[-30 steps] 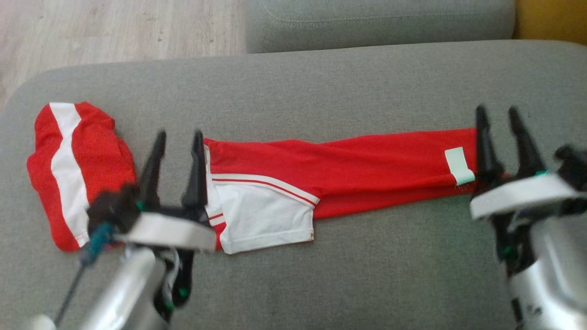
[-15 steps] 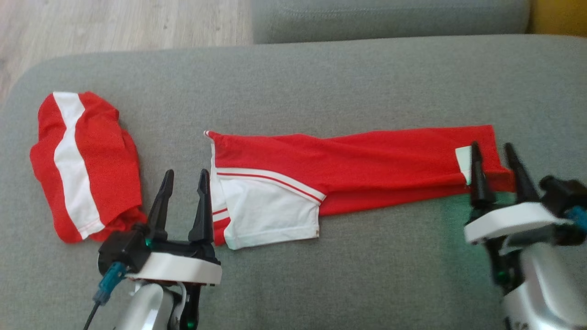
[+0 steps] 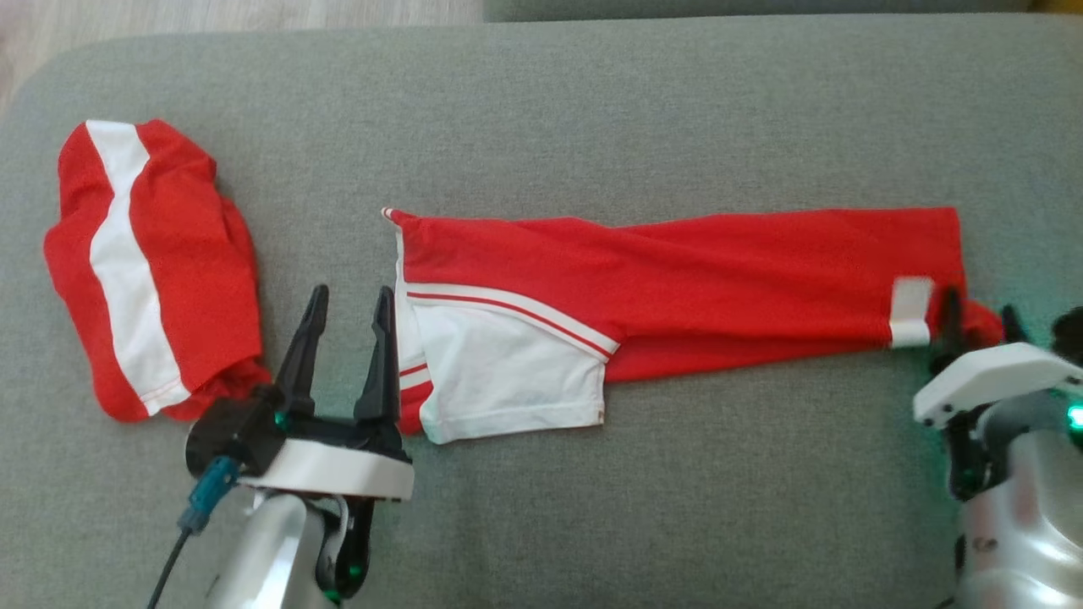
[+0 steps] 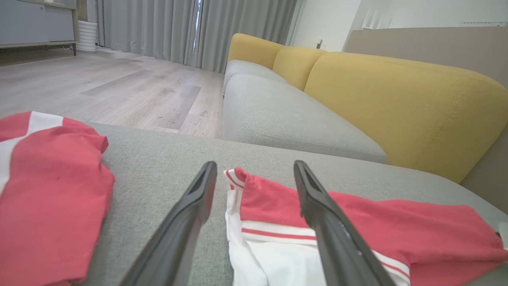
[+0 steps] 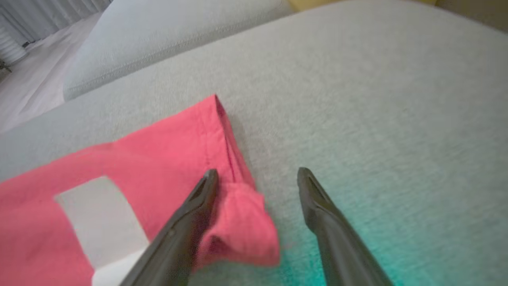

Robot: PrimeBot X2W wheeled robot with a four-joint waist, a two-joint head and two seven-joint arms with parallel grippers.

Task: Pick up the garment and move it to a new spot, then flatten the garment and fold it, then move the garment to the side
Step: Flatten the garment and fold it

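Garment, red with a white panel, lay as a long folded strip across the middle of the grey sofa cushion. Left gripper stood at its left end, jaws apart, astride the white hem. Right gripper stood at the right end, jaws apart, a bunched corner between them. Risk noted: closing on that loose corner alone would likely lift one layer and undo the fold. A second red cloth near the left gripper could be snagged.
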